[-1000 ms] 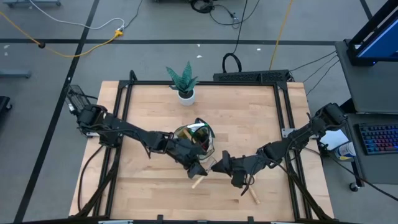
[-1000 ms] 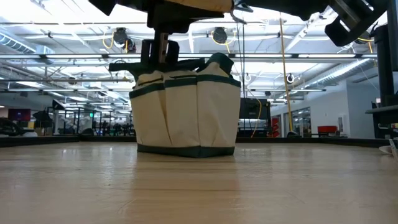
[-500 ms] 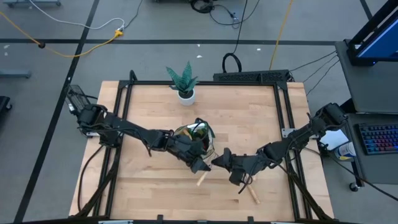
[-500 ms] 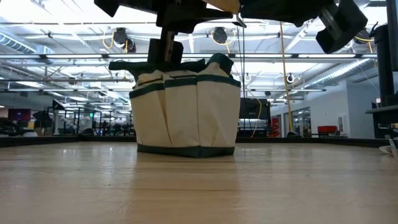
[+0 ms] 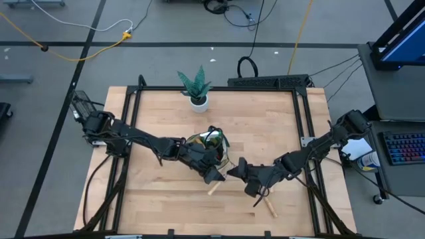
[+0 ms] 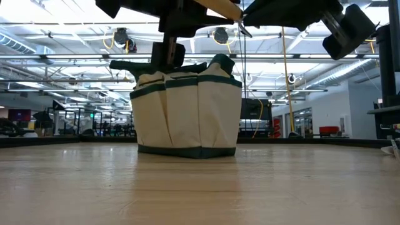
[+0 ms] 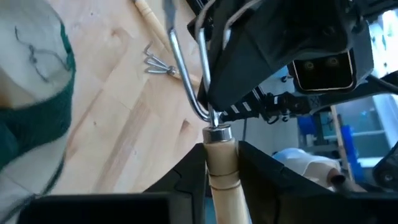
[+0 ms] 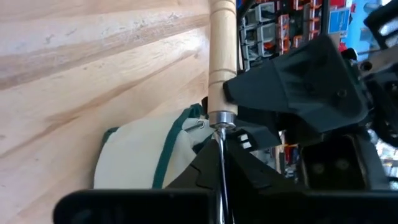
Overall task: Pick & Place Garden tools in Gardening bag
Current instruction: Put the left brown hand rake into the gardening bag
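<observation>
Two grippers are sharing one wooden-handled rake (image 5: pixel 215 188) in the air just in front of the bag (image 5: pixel 210 144): the left gripper (image 5: pixel 214 175) is clamping the wooden handle, the right gripper (image 5: pixel 234 172) is pinching the thin metal shank at the other end. The rake's long axis is running from the handle tip, high over the table (image 5: pixel 159 113), across toward the right gripper, with the bag lying just behind the left gripper, which judging by this is the nearer one to drop it in. A second rake (image 5: pixel 265 202) is lying on the boards beneath the right arm. The rake's tines are showing beside the right gripper, and the bag's contents are hard to make out.
</observation>
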Controlling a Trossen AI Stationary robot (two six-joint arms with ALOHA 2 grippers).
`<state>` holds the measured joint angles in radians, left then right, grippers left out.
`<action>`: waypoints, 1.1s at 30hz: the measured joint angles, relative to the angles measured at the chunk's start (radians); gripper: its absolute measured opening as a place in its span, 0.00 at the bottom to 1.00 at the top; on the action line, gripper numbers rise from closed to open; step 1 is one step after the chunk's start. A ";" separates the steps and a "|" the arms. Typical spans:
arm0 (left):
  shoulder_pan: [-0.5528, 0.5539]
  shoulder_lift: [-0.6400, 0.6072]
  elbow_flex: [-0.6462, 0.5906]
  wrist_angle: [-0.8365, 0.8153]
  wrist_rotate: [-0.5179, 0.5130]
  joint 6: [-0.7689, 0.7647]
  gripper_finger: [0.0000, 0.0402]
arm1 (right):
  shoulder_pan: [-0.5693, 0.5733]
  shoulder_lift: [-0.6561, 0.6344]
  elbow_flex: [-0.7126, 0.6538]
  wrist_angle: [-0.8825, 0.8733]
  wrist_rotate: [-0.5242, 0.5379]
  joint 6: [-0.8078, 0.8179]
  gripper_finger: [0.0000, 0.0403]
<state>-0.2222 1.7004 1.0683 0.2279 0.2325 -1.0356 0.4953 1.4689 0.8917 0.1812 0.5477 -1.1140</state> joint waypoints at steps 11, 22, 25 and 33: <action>0.017 -0.002 0.002 -0.009 0.037 0.186 0.39 | 0.007 0.000 0.000 -0.031 0.004 0.214 0.01; 0.076 -0.038 0.008 0.117 0.164 0.364 0.40 | 0.093 0.001 -0.002 -0.041 0.003 0.373 0.01; 0.083 -0.077 0.009 0.108 0.203 0.445 0.40 | 0.101 0.001 -0.002 -0.031 0.003 0.435 0.01; 0.088 -0.253 0.006 -0.166 0.101 0.821 0.40 | 0.070 -0.001 0.000 0.052 0.004 0.672 0.02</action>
<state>-0.1337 1.4477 1.0743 0.0614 0.3335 -0.2144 0.5649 1.4680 0.8913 0.2330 0.5518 -0.4421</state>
